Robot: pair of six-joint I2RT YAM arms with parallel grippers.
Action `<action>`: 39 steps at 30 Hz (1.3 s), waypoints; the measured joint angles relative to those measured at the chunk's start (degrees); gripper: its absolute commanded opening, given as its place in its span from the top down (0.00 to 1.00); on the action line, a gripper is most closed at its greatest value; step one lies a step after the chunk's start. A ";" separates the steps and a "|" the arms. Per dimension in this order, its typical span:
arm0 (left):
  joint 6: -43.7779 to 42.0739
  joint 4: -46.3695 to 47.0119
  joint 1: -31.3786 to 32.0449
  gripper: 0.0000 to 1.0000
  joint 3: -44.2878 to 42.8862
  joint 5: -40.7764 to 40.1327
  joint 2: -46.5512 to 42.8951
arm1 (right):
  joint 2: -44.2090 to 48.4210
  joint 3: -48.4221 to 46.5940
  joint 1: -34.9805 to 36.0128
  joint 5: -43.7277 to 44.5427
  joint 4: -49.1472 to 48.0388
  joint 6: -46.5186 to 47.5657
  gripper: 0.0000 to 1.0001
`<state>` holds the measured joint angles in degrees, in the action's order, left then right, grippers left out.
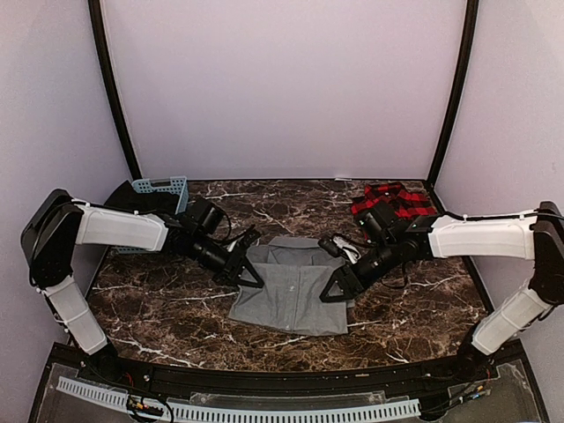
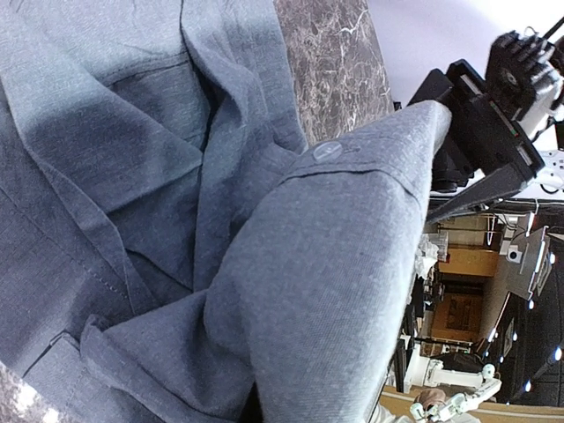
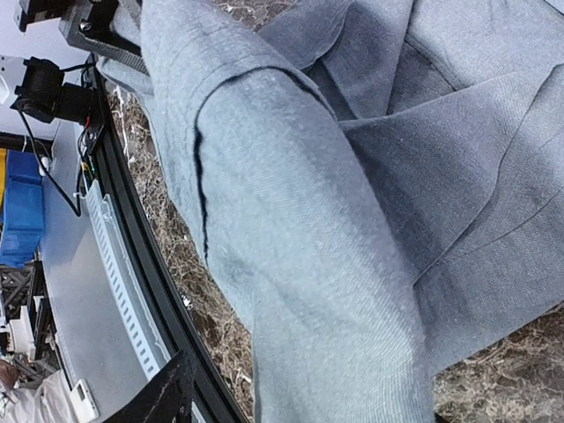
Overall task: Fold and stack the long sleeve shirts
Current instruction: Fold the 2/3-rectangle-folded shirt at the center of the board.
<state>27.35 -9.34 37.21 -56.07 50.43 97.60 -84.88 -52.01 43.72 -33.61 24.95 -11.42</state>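
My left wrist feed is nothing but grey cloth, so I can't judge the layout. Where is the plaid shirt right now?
Observer: The plaid shirt lies bunched at the far right corner of the table, behind the right arm and apart from the grey shirt.
Operator: How does the grey one look overall?
Observer: From above it is a rough rectangle mid-table, collar toward the far side. The left gripper is at its left edge and the right gripper at its right edge.
Operator: Anything else on the table?
Observer: A pale blue basket at the far left corner, behind the left arm.
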 measured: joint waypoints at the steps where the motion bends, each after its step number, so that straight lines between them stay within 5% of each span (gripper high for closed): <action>1: 0.09 0.55 -0.09 1.00 -0.04 0.24 0.22 | -0.42 0.79 -0.33 -0.22 -1.57 -0.15 0.40; 7: 0.09 1.92 -0.48 1.00 -0.04 1.66 0.37 | -3.02 5.88 -1.86 -2.67 -10.49 -1.97 0.51; 11: 0.33 3.87 -1.14 1.00 0.35 2.62 0.37 | -3.30 9.64 -2.12 -6.32 -18.03 -4.09 0.87; 13: 0.33 5.42 -1.40 0.91 1.16 2.97 0.37 | -3.30 11.30 -2.12 -8.46 -21.81 -5.64 1.00; 20: -0.39 11.74 -1.49 0.48 5.95 2.23 -0.68 | -2.99 12.35 -2.19 -13.09 -26.67 -7.58 1.00; 27: -1.36 21.42 -1.49 0.21 13.86 -1.01 -6.84 | -0.55 12.35 -2.67 -17.94 -26.18 -7.56 1.00; 31: -0.09 31.32 -1.49 0.12 17.88 -0.74 -7.30 | -0.28 12.33 -2.93 -19.82 -26.18 -7.89 1.00; 39: 3.37 48.83 -1.49 0.13 21.24 1.31 -2.14 | 1.03 12.33 -3.39 -21.94 -26.25 -9.29 1.00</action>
<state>30.72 39.48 35.73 -34.83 51.75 95.46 -83.85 -39.68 40.34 -55.55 -1.30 -20.71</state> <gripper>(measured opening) 0.886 0.029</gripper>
